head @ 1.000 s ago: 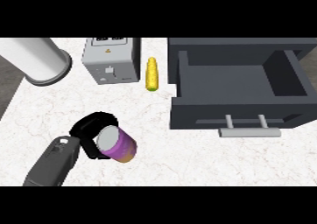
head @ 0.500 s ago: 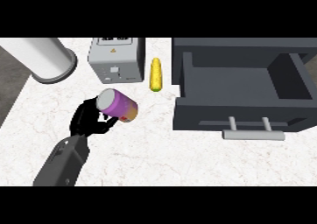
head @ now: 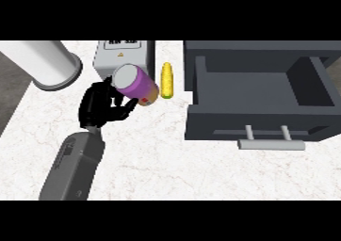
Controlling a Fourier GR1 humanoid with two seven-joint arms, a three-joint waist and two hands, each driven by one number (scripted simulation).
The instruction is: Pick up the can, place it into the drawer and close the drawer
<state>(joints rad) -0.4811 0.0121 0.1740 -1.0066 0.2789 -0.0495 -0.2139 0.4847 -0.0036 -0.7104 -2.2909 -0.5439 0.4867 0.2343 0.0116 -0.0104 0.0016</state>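
Observation:
The can [head: 136,85] is purple with a silver lid and an orange base, tilted and held above the counter. My left hand [head: 102,105] is curled round its lower left side, its grey forearm [head: 72,167] coming in from the bottom left. The dark grey drawer [head: 260,109] stands pulled open at the right, its inside bare, its silver handle [head: 271,144] facing me. The can is left of the drawer, apart from it. My right hand does not show.
A yellow corn cob [head: 167,80] lies between the can and the drawer's left wall. A grey box appliance [head: 122,52] stands behind the can. A large white cylinder [head: 49,63] lies at the far left. The white marble counter [head: 166,164] spreads in front.
My left hand has carried the can away from me and slightly right, from the near counter to just in front of the grey appliance, beside the corn.

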